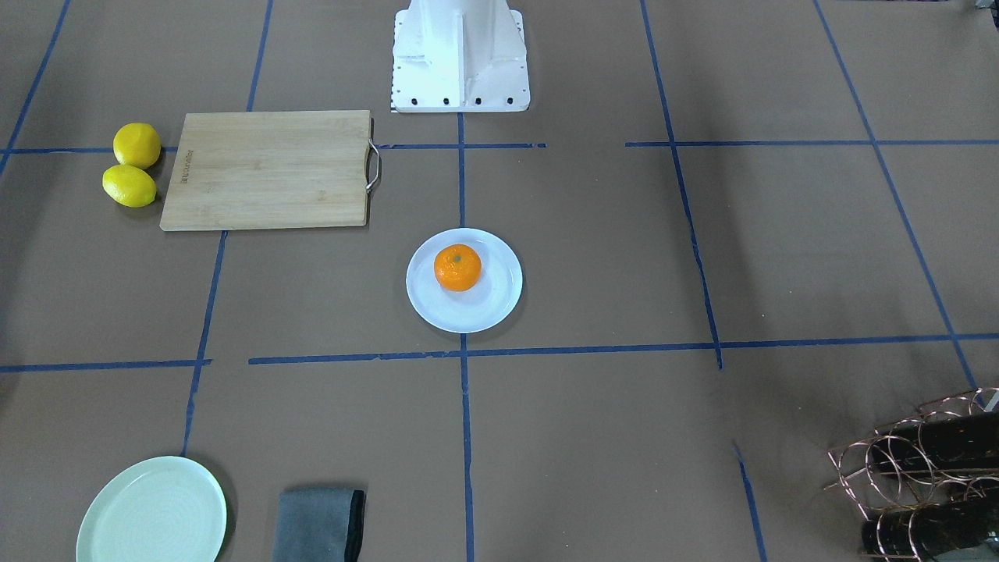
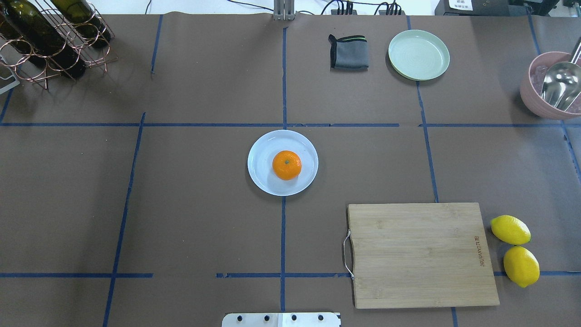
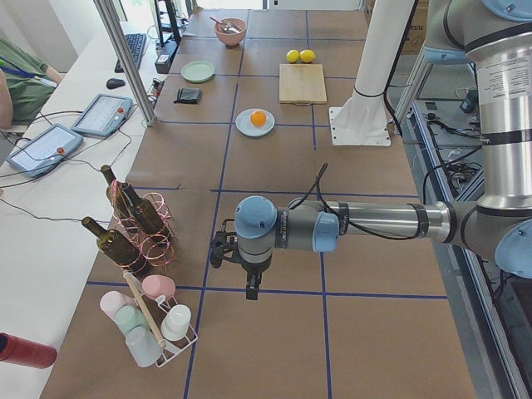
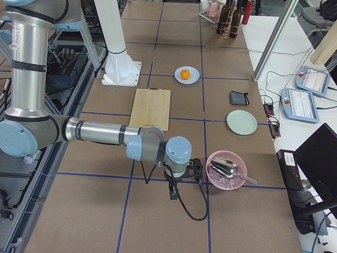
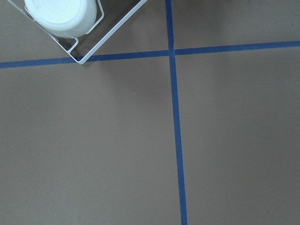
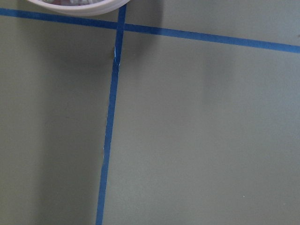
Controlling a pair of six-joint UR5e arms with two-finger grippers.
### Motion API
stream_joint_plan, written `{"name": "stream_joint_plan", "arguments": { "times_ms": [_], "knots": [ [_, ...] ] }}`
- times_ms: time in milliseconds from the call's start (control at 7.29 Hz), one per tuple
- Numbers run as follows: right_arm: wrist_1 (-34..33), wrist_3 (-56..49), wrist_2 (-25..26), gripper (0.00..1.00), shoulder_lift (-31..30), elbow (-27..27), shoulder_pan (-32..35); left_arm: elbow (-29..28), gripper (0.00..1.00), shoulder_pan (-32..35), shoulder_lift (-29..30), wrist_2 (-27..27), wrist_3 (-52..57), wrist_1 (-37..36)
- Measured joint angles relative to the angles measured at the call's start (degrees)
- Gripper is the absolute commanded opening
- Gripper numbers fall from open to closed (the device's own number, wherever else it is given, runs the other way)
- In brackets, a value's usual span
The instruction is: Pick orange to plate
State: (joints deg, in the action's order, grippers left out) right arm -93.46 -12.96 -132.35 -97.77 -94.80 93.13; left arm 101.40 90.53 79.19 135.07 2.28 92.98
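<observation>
The small round bright orange fruit [image 2: 286, 165] already rests on the round pale bluish-white plate [image 2: 261, 175], so the task looks done. The left fingers [image 3: 249, 288] and right fingers [image 4: 172, 193] hang well apart from it; how far open they are, I cannot tell.

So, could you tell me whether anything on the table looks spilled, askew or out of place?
Nothing stands out: the orange sits whole on the plate, and the lemons lie neatly beside the cutting board.
</observation>
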Motion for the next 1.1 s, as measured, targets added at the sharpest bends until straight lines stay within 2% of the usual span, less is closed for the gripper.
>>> {"name": "stream_joint_plan", "arguments": {
  "times_ms": [1097],
  "knots": [
    [1.26, 0.13, -0.35, 1.00, -0.13, 0.46, -0.73, -0.06, 1.00, -0.01, 0.00, -0.16, 0.00, 0.10]
  ]
}}
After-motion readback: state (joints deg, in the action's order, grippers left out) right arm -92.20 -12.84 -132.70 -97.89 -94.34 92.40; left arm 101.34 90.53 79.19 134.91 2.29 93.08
